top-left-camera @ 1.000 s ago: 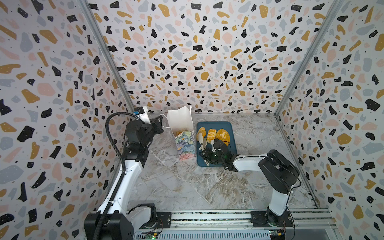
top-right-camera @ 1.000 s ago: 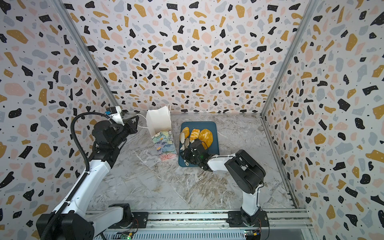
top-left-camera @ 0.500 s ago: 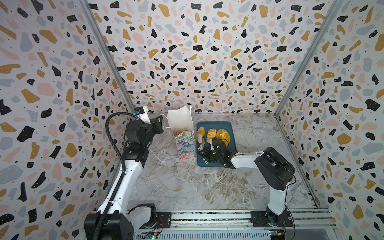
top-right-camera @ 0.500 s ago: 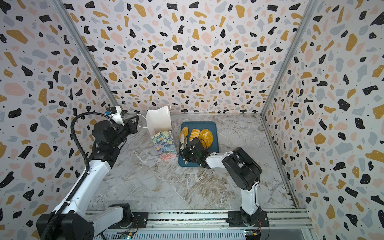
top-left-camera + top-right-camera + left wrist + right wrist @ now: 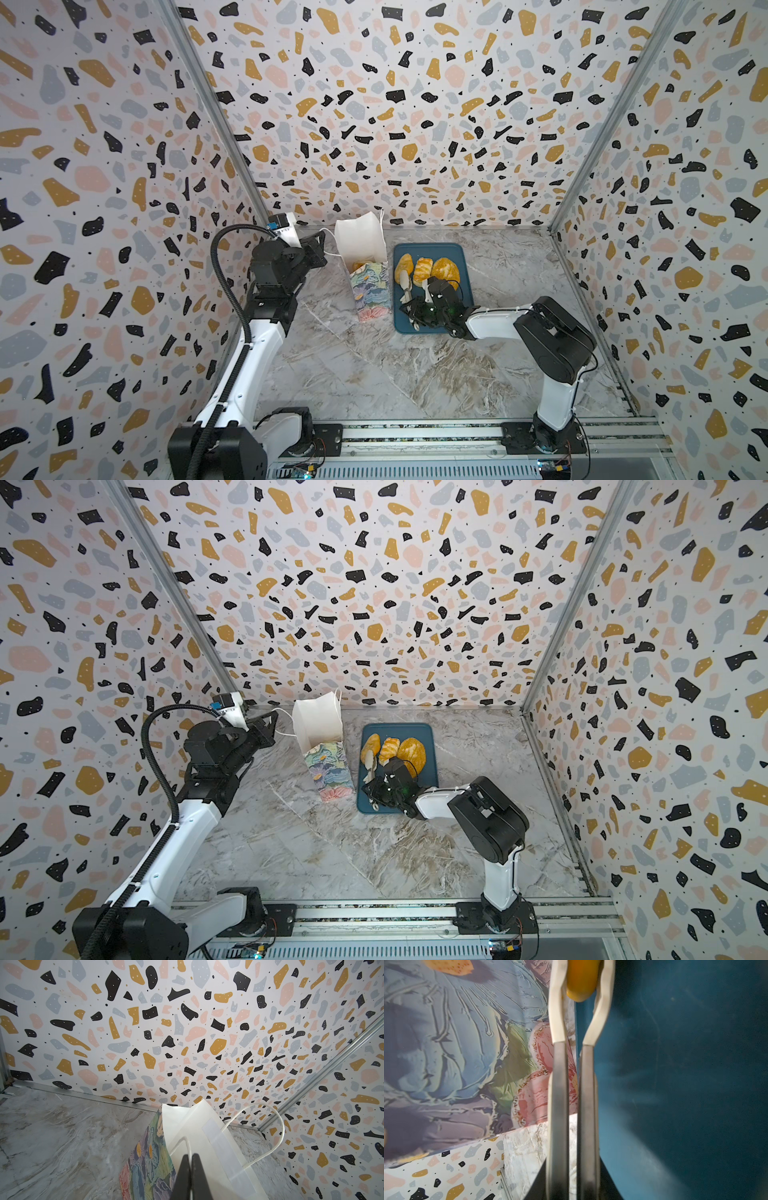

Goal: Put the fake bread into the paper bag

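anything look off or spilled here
Nothing spilled or damaged. Only oddity: the rim of the paper bag looks bowed, pulled by the left pincer pinching its cord handle. Tongs grip one bread on the blue tray.

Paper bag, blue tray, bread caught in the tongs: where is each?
paper bag (image 5: 370, 291), in a top view, on its painted floral side.
blue tray (image 5: 695, 1064), right wrist view, on its bare floor.
bread (image 5: 581, 980), right wrist view, on its yellow end, gripped by the tongs (image 5: 557, 1012).

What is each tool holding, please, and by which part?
Left tool: the bag handle, by its cord loop. Right tool: tongs, by their metal arms; their white tips clamp one end of a bread.
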Controlling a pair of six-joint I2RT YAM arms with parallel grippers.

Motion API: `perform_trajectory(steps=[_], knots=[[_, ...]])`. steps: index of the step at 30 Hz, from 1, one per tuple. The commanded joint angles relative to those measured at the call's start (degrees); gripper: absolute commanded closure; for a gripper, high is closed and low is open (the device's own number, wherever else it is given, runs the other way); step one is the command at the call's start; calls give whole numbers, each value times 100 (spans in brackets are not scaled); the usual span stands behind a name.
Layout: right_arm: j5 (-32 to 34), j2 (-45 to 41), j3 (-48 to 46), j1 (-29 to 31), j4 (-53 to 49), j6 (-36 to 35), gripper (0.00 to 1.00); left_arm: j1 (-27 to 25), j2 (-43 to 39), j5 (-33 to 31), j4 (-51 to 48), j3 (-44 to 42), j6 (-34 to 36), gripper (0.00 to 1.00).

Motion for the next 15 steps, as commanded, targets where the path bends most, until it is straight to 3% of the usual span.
perform_trajectory(steps=[1, 15], knots=[[129, -526, -162, -32, 129, -137, 85, -23, -130, 36, 257, 80, 24, 100], [179, -1401, -745, -5, 130, -252, 86, -23, -138, 33, 266, 63, 15, 100]])
